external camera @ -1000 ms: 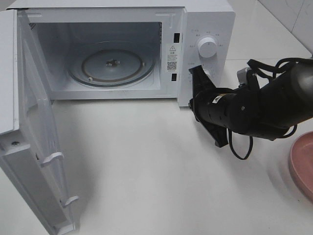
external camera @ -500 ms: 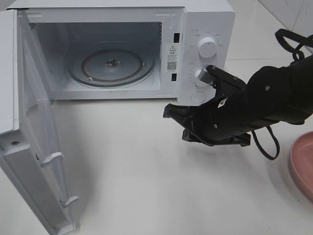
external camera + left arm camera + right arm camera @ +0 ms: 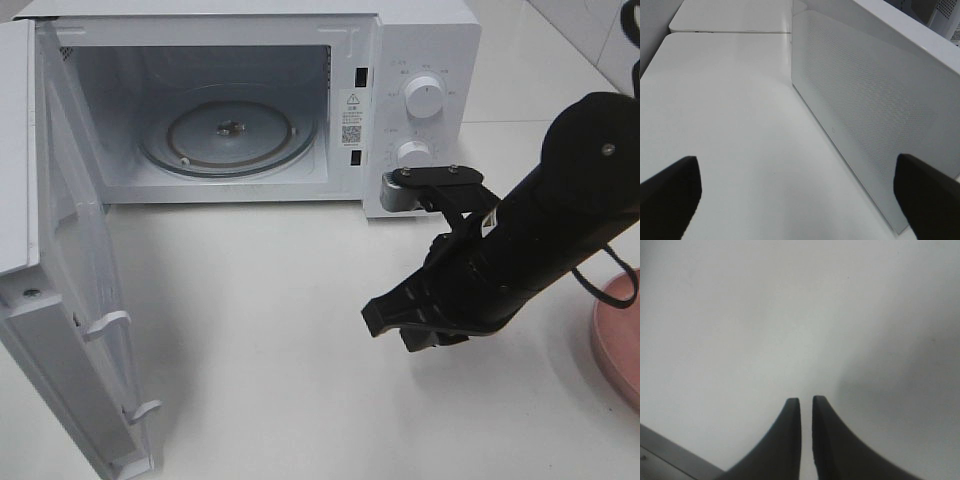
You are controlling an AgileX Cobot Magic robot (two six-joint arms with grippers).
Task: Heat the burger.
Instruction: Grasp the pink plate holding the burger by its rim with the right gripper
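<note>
microwave [image 3: 420, 60]: at the table's [image 3: 260, 330] back
door [image 3: 60, 300]: swung open, left
turntable [image 3: 228, 130]: inside
plate [image 3: 618, 335]: right edge

Warning sticker [image 3: 351, 101] sitting on microwave [image 3: 420, 40] front frame, right of cavity: triangle hazard sign showing at top, small print beneath too tiny to read. QR code [image 3: 351, 133] showing on lower part of same sticker. Faint grey markings ringing upper knob [image 3: 424, 97] and lower knob [image 3: 412, 153] on control panel, none resolving into legible words or numbers. Wrist views showing no text.
</note>
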